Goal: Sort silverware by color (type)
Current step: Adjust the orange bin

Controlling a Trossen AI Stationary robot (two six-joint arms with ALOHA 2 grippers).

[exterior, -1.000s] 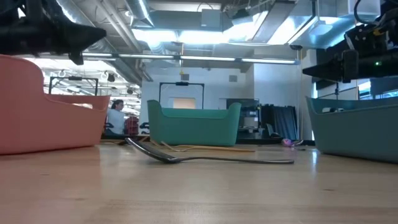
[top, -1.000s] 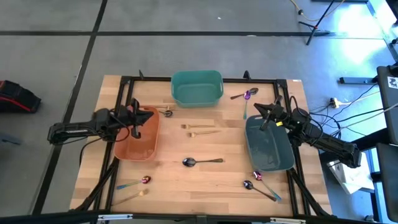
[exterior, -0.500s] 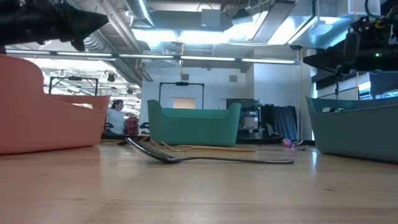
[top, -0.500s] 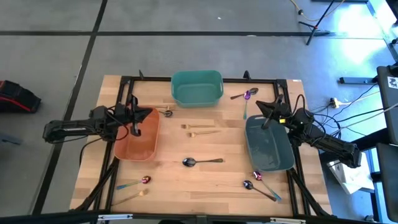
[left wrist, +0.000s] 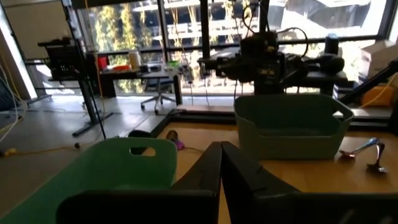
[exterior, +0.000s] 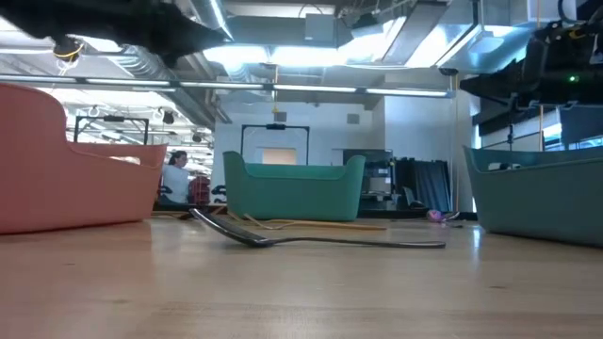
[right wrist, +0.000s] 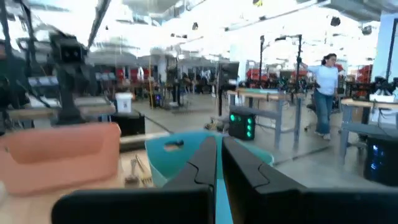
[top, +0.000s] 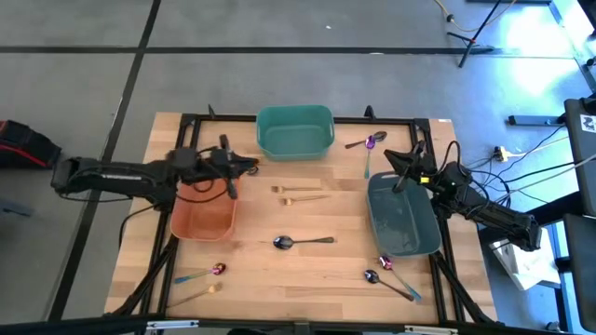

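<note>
The silverware lies scattered on the wooden table: a dark spoon (top: 303,242) in the middle, gold forks (top: 300,194) beyond it, purple-blue spoons (top: 370,143) at the far right, and more pieces at the near left (top: 200,274) and near right (top: 389,276). My left gripper (top: 250,166) is shut and empty. It points level, above the orange bin's (top: 203,212) far right corner, beside the teal bin (top: 295,130). My right gripper (top: 391,160) is also shut and empty, above the far left corner of the grey-blue bin (top: 402,216).
A black frame (top: 307,119) runs round the table's edges. In the left wrist view the right arm (left wrist: 267,62) stands behind the grey-blue bin (left wrist: 289,124). Bare wood lies between the bins. People show in the room beyond the table.
My left gripper has risen and reached toward the table's right, from over the orange bin's far end to its far right corner near the teal bin. It has stayed shut. My right gripper has tipped up a little. The silverware has not moved.
</note>
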